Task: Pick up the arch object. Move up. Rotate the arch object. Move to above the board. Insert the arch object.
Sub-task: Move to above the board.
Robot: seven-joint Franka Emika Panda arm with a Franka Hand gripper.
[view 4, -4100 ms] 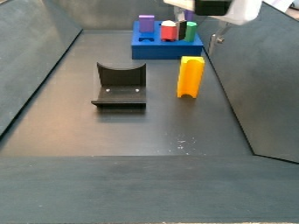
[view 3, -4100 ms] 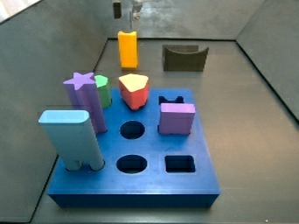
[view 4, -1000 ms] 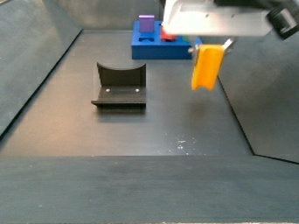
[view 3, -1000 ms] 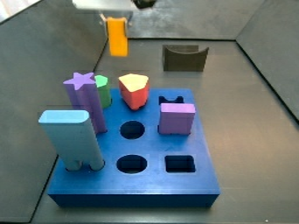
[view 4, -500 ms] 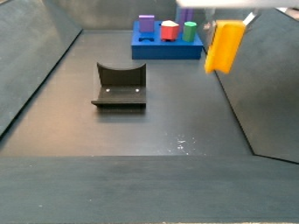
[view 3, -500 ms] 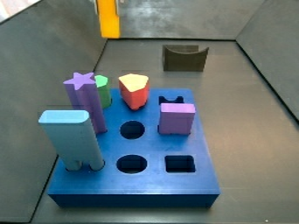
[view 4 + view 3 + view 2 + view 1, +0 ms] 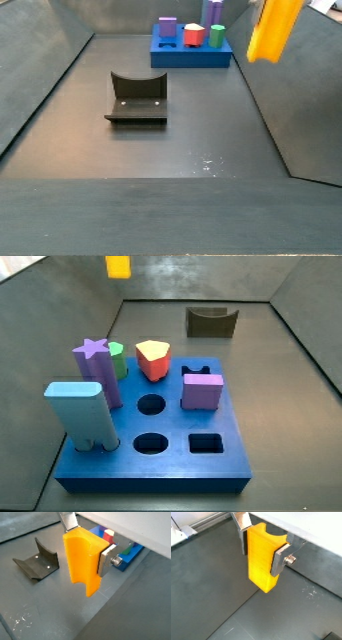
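Note:
My gripper [image 7: 261, 549] is shut on the arch object [image 7: 261, 558], a slim yellow-orange block, with a silver finger [image 7: 279, 560] on each side; the other wrist view shows the same hold, gripper [image 7: 88, 542] on the arch object [image 7: 80, 559]. The piece hangs upright, high above the dark floor. In the side views only its lower part shows, the arch object [image 7: 118, 266] at the top edge and the arch object [image 7: 277, 30] near the right wall; the gripper is cut off above. The blue board [image 7: 174, 461] lies on the floor, apart from the block.
The dark fixture [image 7: 211, 322] stands on the floor beyond the board. On the board stand a pale blue arch-footed block [image 7: 80, 414], a purple star post [image 7: 91, 368], a green cylinder [image 7: 118, 356], a yellow-red piece [image 7: 152, 359] and a purple block [image 7: 202, 391]. Grey walls enclose the floor.
The arch object, standing on the floor at first, was gripped and has risen steadily with my gripper, now reaching the top edge of both side views.

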